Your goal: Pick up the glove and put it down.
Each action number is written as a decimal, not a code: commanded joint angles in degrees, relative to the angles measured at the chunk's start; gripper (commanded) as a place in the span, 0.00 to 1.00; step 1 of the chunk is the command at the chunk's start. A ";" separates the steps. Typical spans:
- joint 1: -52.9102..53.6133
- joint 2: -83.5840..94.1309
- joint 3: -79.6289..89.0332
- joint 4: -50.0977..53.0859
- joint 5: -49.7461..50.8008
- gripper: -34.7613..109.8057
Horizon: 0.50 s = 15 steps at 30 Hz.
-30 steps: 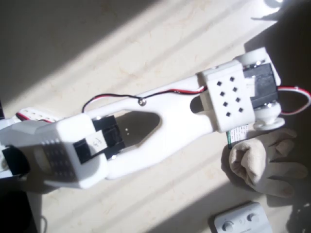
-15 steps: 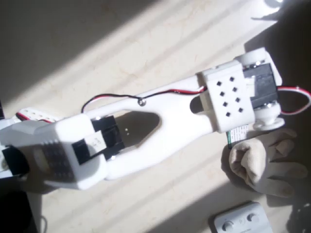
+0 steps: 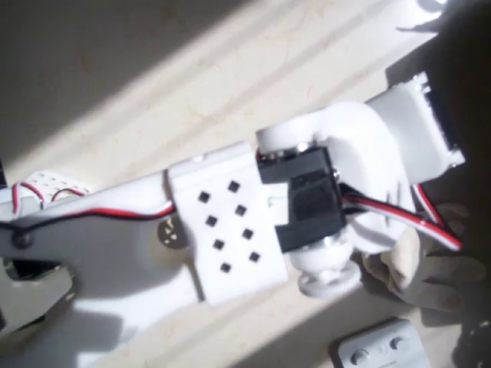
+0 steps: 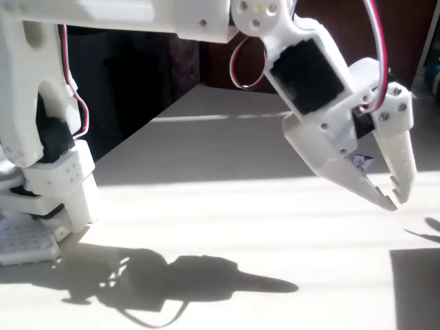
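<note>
Sunlight is striping a pale beige table point(image 4: 227, 227), with the arm's shadow lying dark across it in the fixed view. Nearest that camera, the white gripper point(image 4: 393, 199) is hanging above the surface, tips pointing down, jaws nearly together with just a thin gap and nothing between them. In the overhead view the arm is covering much of the cream-beige glove point(image 3: 433, 268) (soft fabric, thick rounded fingers pointing right), which is lying flat on the table at lower right. Just below it, a flat white device point(image 3: 380, 349) with round buttons is sitting at the bottom edge.
</note>
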 commanded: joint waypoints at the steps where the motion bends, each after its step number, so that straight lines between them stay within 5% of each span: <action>1: -0.18 13.71 9.49 -1.58 -0.35 0.25; 15: -0.18 55.02 49.92 -0.97 -0.35 0.25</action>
